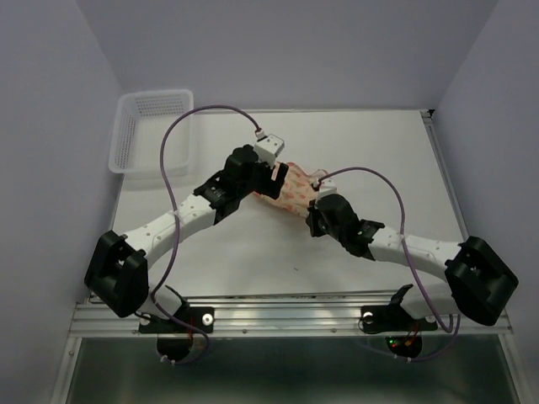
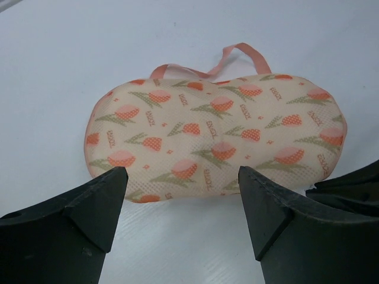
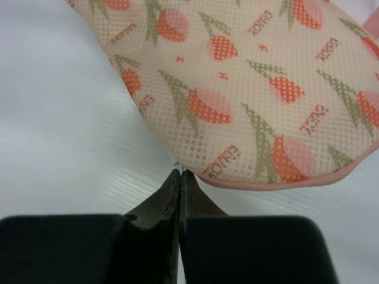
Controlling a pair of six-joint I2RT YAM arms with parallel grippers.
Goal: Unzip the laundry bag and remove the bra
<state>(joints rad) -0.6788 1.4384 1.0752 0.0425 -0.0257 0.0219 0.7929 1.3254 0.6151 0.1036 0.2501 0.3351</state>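
Note:
The laundry bag (image 1: 295, 192) lies zipped on the white table between both arms, a peach pouch with orange flower print (image 2: 213, 136) and a pink loop (image 2: 244, 52) at its far side. My left gripper (image 2: 183, 177) is open, its fingertips at the bag's near edge, which shows between them. In the right wrist view the bag (image 3: 254, 89) fills the top, pink zipper edging (image 3: 284, 184) along its rim. My right gripper (image 3: 180, 171) is shut on the small silver zipper pull (image 3: 179, 166) at that rim. The bra is hidden.
A white plastic mesh basket (image 1: 152, 126) stands at the table's back left corner. Purple cables loop above both arms. The table's front rail (image 1: 286, 311) runs along the bottom between the arm bases.

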